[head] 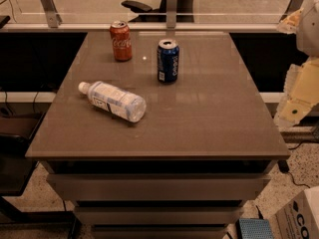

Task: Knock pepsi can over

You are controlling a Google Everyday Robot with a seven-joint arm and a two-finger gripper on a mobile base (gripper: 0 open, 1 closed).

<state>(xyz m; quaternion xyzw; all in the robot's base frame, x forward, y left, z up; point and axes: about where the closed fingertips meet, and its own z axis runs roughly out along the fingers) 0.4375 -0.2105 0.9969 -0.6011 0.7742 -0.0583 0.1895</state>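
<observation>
The pepsi can (168, 60) is dark blue with white lettering and a silver top. It stands upright on the brown table (209, 113), toward the back centre. My gripper (295, 108) is part of the cream-white arm at the right edge of the view. It is beyond the table's right side and well apart from the can.
A red-orange Coca-Cola can (120, 41) stands upright at the back left. A clear plastic bottle (114, 101) with a white cap lies on its side left of centre. A glass railing runs behind the table. A cardboard box (299, 218) sits on the floor at lower right.
</observation>
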